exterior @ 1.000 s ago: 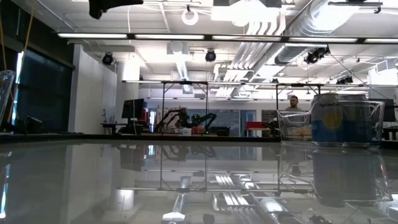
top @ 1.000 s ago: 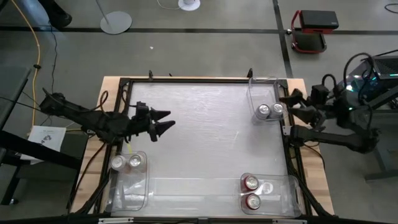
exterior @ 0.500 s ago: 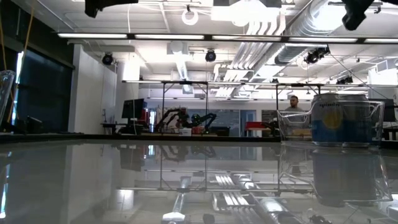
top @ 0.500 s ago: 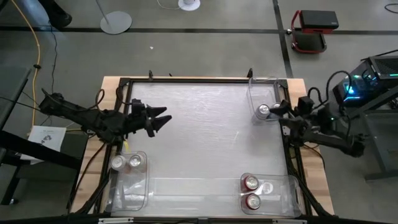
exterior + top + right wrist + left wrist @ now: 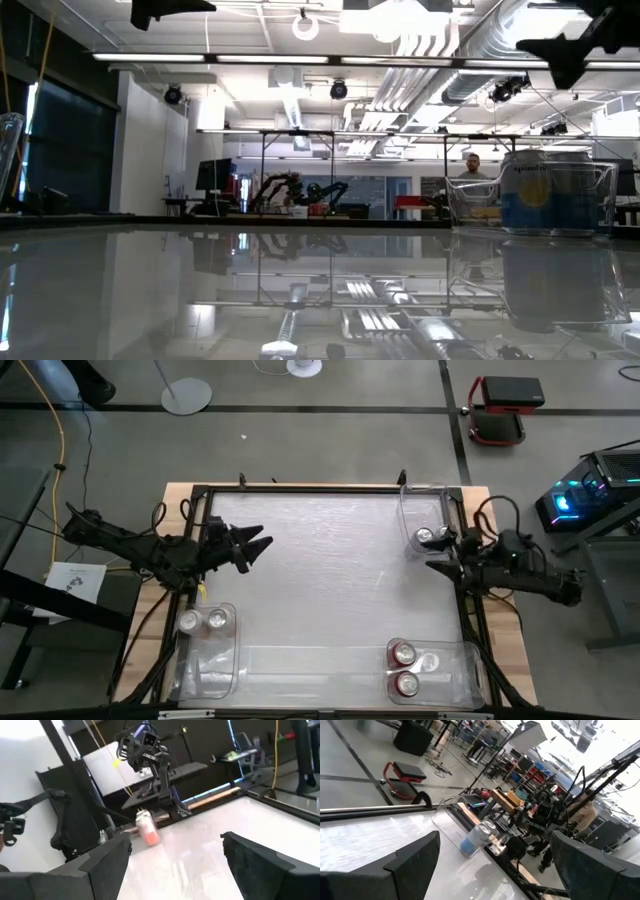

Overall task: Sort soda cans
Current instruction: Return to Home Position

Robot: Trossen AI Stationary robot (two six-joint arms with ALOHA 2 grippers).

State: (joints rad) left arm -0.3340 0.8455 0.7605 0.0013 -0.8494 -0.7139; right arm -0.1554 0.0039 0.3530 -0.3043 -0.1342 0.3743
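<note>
- The left gripper (image 5: pixel 264 538) hovers at the desk's (image 5: pixel 330 580) left edge, fingers spread apart, holding nothing.
- The right gripper (image 5: pixel 434 553) is at the right edge, fingers also apart.
- The soda cans (image 5: pixel 403 653) stand in clear bins (image 5: pixel 215 665) at three corners.

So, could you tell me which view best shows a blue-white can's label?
Low view: the blue-white can stands side-on, large. High view shows only its top, left wrist view a far-off side, right wrist view none.
</note>
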